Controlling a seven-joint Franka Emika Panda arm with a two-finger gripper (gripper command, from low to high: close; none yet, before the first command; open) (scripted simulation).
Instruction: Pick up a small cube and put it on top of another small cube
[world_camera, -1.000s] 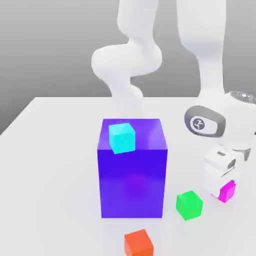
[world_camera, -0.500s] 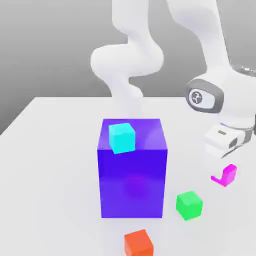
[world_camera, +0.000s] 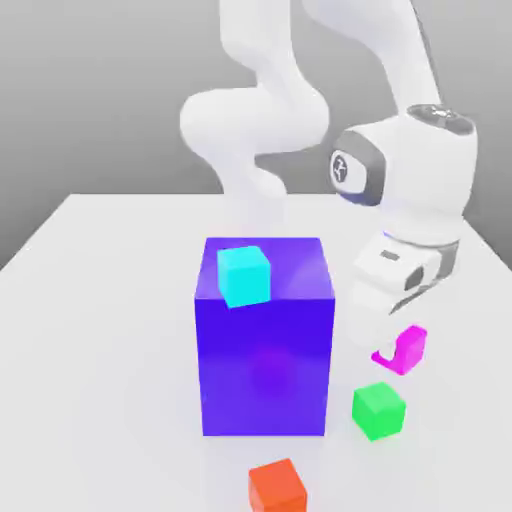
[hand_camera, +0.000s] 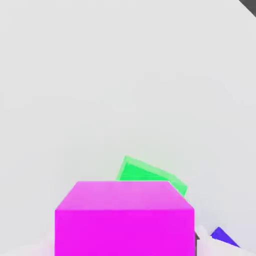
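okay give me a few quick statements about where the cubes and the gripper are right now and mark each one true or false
1. The magenta cube is held off the table by the gripper. True.
2. The cyan cube sits on the big purple-blue block. True.
3. The magenta cube already rests on the green cube. False: it hangs above it, apart.
4. The red-orange cube is stacked on the green cube. False: it lies alone on the table.
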